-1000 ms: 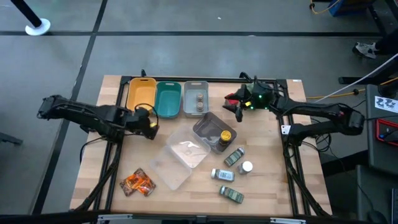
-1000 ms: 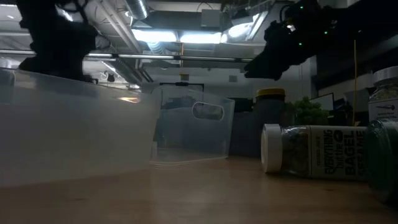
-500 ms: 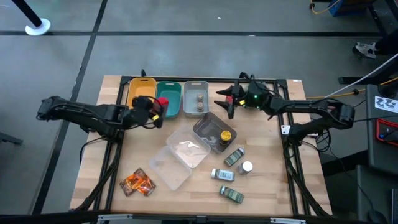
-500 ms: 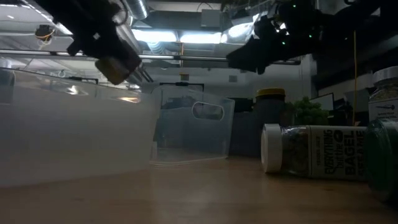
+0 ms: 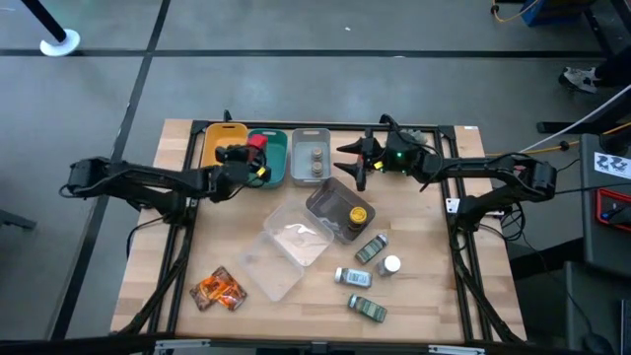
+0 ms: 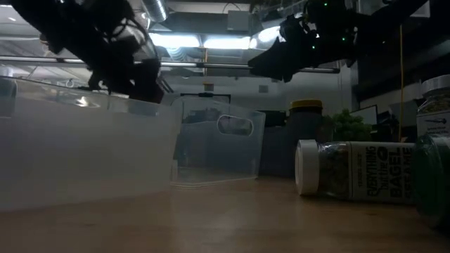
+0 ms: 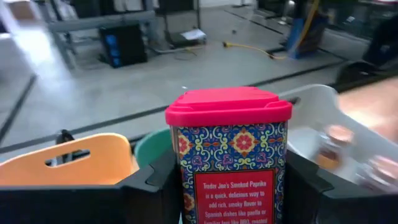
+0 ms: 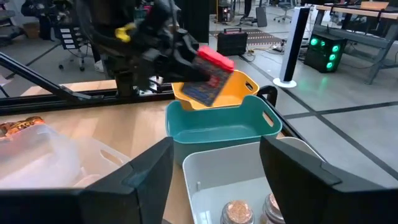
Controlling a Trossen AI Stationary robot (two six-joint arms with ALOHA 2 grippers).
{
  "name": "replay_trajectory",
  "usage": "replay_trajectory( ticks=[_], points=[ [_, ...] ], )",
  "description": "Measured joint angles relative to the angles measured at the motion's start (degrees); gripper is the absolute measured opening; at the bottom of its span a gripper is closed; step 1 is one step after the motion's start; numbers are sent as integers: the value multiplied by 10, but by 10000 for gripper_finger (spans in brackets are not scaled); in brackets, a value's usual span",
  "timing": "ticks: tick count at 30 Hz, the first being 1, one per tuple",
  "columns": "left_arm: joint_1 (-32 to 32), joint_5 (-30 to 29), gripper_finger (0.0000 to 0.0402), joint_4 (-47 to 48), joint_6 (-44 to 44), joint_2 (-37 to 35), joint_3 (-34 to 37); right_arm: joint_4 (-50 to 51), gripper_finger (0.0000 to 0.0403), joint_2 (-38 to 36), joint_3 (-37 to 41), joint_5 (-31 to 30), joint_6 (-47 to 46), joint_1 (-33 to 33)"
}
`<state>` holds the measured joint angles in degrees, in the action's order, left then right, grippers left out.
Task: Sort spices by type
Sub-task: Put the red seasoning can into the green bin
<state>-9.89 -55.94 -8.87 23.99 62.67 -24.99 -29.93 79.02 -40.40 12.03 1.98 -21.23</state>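
Above the teal bin (image 5: 266,158), the left hand (image 5: 248,158) clamps the stiff, light, slick-sided paprika tin (image 7: 230,163) by its flat sides, while the right hand (image 5: 353,163) hangs wide and empty beside the grey bin (image 5: 311,156).

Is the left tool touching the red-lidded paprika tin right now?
Touching. The left wrist view shows the left tool with its fingers pressed against both sides of the paprika tin, holding it upright.

Wooden counter (image 5: 434,286): yellow (image 5: 222,150), teal (image 5: 271,170) and grey bins (image 5: 312,143) along the far edge, clear trays (image 5: 281,251) mid-counter, orange packets (image 5: 218,289) near-left, jars (image 5: 370,248) near-right.
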Motion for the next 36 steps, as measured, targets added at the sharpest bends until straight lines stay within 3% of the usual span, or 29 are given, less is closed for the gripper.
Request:
replay_trajectory(
  ticks=[16,36],
  points=[
    [-91,5,174,-243,-67,224,6,1,239,0,0,0,0,0],
    [-134,36,186,-252,-44,301,6,1,239,0,0,0,1,0]
  ],
)
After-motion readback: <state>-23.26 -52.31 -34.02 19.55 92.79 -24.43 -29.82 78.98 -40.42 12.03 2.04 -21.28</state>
